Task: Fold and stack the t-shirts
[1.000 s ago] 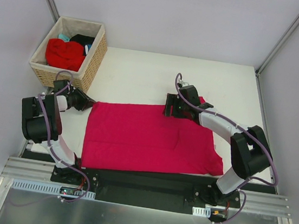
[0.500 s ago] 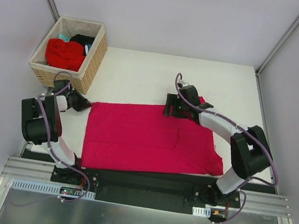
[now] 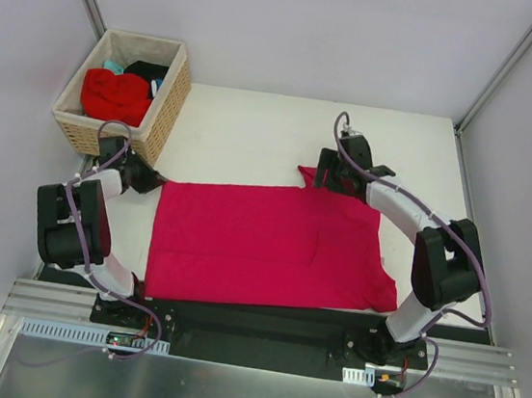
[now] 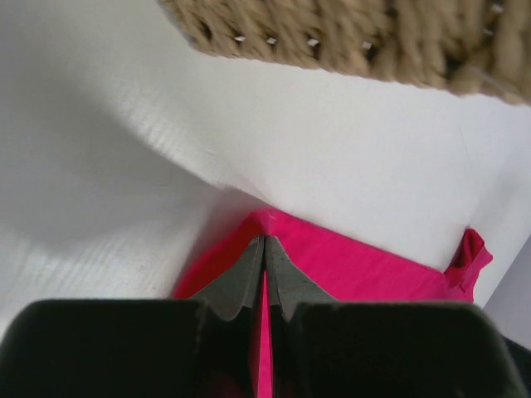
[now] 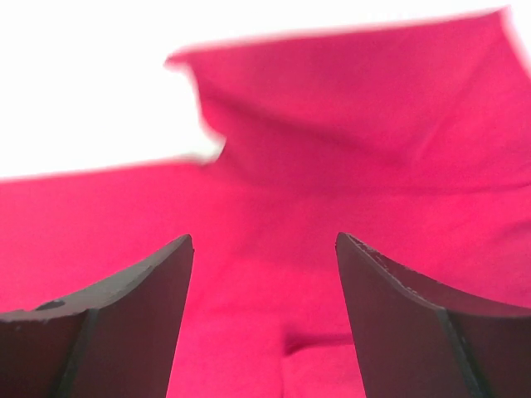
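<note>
Jaws of the left gripper point(image 4: 264, 246) pinch together on the 10 o'clock corner of the pink t-shirt point(image 3: 270, 248), which lies flat on the table point(image 3: 244, 138), while the right gripper point(image 5: 264, 239) holds its jaws apart above the 1 o'clock sleeve point(image 3: 309, 177), probably to lift the far edge for folding.

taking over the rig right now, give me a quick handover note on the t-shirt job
Left end effector: shut on the far-left corner of the crimson-pink t-shirt.
Right end effector: open, over the shirt's far-right edge by a sleeve, gripping nothing.
Things: that shirt lies spread on the table; red tee, black tee and teal tee sit bunched in the wicker basket.
Done: one shirt laid out.
Left: fold it, then fold and stack the others.
</note>
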